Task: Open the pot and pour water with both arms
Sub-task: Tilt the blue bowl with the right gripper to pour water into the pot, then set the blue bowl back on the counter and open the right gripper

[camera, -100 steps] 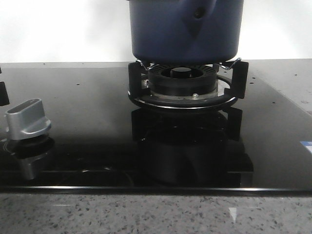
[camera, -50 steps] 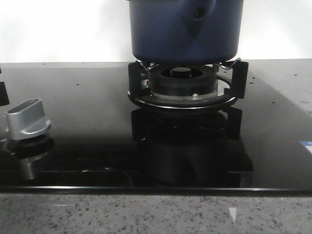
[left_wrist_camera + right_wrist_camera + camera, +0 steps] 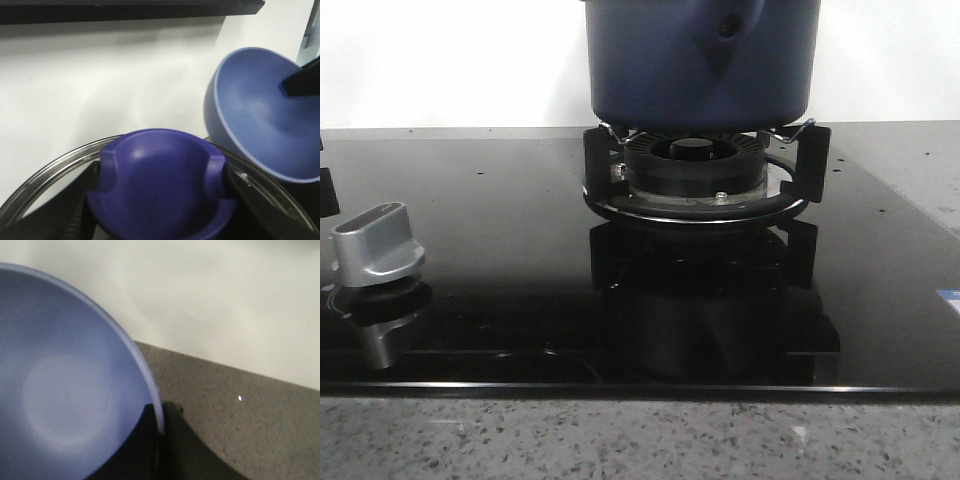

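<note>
Pot [image 3: 700, 65] unheld; left tool [image 3: 160, 200] grips lid knob [image 3: 160, 185].

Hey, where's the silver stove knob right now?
In the front view, the silver knob stands at the left edge of the black glass cooktop, well left of the burner under the blue pot.

A black ring burner [image 3: 695, 160] sits on a black metal pan support [image 3: 700, 195] near the back centre of a glossy black glass cooktop [image 3: 500, 250], which mirrors both in its surface. A silver control knob [image 3: 377, 243] stands at about eight o'clock from the burner, well apart from it, near the cooktop's left edge. A grey speckled stone counter [image 3: 620, 440] runs along the cooktop's front edge at six o'clock, and a plain white wall [image 3: 450, 60] rises behind at twelve o'clock.
</note>
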`<state>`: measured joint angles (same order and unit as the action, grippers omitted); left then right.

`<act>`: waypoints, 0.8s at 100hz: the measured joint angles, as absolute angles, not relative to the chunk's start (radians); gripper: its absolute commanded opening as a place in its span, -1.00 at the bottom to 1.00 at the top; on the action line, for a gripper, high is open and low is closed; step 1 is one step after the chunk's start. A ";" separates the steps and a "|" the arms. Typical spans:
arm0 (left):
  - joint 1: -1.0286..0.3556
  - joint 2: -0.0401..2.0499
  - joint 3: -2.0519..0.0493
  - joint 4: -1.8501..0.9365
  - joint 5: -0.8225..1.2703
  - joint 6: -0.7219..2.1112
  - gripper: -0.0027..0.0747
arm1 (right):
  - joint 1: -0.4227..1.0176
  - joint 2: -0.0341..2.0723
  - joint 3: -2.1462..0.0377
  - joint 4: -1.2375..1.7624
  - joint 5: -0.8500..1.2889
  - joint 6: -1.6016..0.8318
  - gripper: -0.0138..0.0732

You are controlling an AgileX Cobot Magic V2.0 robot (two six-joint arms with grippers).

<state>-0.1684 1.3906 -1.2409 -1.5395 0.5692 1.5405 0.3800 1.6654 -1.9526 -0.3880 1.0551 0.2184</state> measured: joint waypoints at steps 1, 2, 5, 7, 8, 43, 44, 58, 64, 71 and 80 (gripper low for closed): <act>-0.169 1.391 -1.241 -1.540 0.569 1.540 -0.11 | 0.372 1.660 -1.953 -0.384 1.060 0.220 -0.79; -0.170 1.391 -1.241 -1.542 0.569 1.540 -0.11 | 0.368 1.657 -1.953 -0.381 1.070 0.220 -0.79; -0.175 1.391 -1.241 -1.542 0.571 1.540 -0.11 | 0.348 1.646 -1.953 -0.361 1.091 0.222 -0.79; -0.181 1.391 -1.241 -1.545 0.571 1.540 -0.11 | 0.330 1.636 -1.953 -0.348 1.106 0.225 -0.79; -0.181 1.391 -1.241 -1.544 0.571 1.540 -0.11 | 0.317 1.629 -1.953 -0.343 1.111 0.228 -0.79; -0.291 1.417 -1.241 -1.565 0.575 1.546 -0.11 | -0.080 1.471 -1.884 -0.162 1.268 0.238 -0.79; -0.295 1.420 -1.241 -1.569 0.575 1.546 -0.11 | -0.085 1.468 -1.877 -0.160 1.268 0.238 -0.79; -0.331 1.437 -1.241 -1.642 0.571 1.573 -0.11 | -0.154 1.397 -1.698 -0.144 1.257 0.238 -0.79; -0.346 1.444 -1.241 -1.667 0.570 1.595 -0.11 | -0.167 1.373 -1.602 -0.138 1.237 0.238 -0.79; -0.365 1.451 -1.241 -1.689 0.570 1.621 -0.11 | -0.171 1.357 -1.504 -0.130 1.208 0.238 -0.79; -0.389 1.456 -1.241 -1.703 0.567 1.638 -0.11 | -0.184 1.348 -1.408 -0.121 1.180 0.248 -0.79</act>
